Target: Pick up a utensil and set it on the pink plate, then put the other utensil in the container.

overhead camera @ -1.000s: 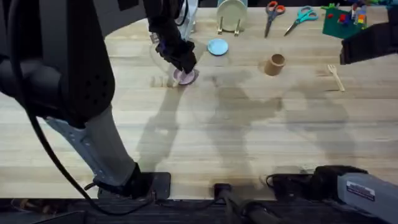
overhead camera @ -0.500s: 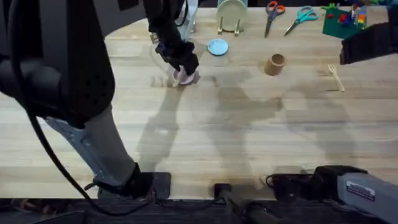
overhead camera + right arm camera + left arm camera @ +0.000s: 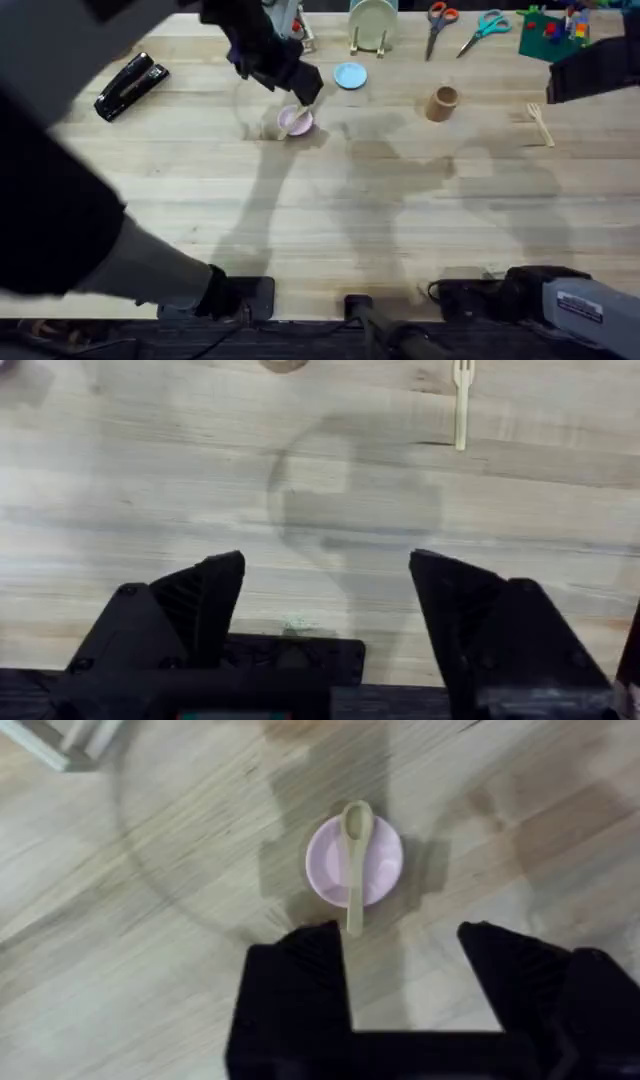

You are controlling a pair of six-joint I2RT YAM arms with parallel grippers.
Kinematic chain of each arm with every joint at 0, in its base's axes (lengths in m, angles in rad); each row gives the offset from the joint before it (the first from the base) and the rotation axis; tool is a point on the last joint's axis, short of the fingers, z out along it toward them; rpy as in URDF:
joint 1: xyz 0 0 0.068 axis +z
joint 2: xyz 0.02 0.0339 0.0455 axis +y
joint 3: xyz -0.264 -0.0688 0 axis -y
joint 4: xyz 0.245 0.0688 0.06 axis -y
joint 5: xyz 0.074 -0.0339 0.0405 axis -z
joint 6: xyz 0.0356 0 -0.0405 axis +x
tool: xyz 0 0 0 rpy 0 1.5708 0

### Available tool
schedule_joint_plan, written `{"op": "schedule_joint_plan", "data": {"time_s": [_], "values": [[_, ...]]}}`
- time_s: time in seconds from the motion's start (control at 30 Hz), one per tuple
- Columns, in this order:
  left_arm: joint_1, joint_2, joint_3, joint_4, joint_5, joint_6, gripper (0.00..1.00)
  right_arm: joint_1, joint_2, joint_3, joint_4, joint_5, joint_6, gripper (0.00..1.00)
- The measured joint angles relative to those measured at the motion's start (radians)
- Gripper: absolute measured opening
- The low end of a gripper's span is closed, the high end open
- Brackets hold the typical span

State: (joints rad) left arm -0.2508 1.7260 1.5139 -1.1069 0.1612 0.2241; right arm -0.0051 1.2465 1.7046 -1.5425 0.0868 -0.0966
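The utensil (image 3: pixel 354 850), a pale wooden spoon, lies across the pink plate (image 3: pixel 380 870), its handle overhanging the rim toward my left gripper (image 3: pixel 400 955). That gripper is open, holds nothing, and hovers a little back from the plate. In the overhead view the pink plate (image 3: pixel 296 122) sits just below the left gripper (image 3: pixel 300 88). The other utensil (image 3: pixel 540 123), a wooden fork, lies flat at the table's right side. The tan container (image 3: pixel 441 102) stands upright left of it. My right gripper (image 3: pixel 325 595) is open above bare table, with the fork (image 3: pixel 461 400) ahead of it.
A light blue plate (image 3: pixel 350 75) sits close behind the pink one. A black stapler (image 3: pixel 130 85) lies at the far left. Along the back edge are a green plate in a rack (image 3: pixel 372 20), two pairs of scissors (image 3: pixel 437 20) and a toy-brick plate (image 3: pixel 550 30).
My left gripper has lifted and drawn back from the pink plate, leaving the spoon lying on it. The left arm has shifted, uncovering the stapler. The right arm has not moved.
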Motion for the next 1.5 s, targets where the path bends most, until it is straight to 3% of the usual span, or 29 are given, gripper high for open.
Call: {"op": "schedule_joint_plan", "data": {"time_s": [0.1,0.33,0.6,0.87,1.1,1.33,1.5], "values": [[0.000,-0.059,0.000,-0.005,0.000,0.000,0.841,0.000,0.000,0.000,0.000,0.000,0.000,0.993],[0.000,-0.177,0.000,-0.009,0.000,-0.001,0.984,0.000,0.000,0.000,0.000,0.000,0.000,0.995],[0.000,-0.279,0.000,-0.031,0.000,-0.021,0.995,0.000,0.000,0.000,0.000,0.000,0.000,0.993],[0.000,-0.285,0.000,-0.049,0.002,-0.018,0.994,0.000,0.000,0.000,0.000,0.000,0.000,0.995],[0.001,-0.287,-0.052,0.021,0.116,0.060,0.996,0.000,0.000,0.000,0.000,0.000,0.000,0.994],[0.001,-0.292,-0.270,0.244,0.292,0.135,0.996,0.000,0.000,0.000,0.000,0.000,0.000,0.993],[0.001,-0.335,-0.397,0.387,0.372,0.168,0.996,0.000,0.000,0.000,0.000,0.000,0.000,0.995]]}}
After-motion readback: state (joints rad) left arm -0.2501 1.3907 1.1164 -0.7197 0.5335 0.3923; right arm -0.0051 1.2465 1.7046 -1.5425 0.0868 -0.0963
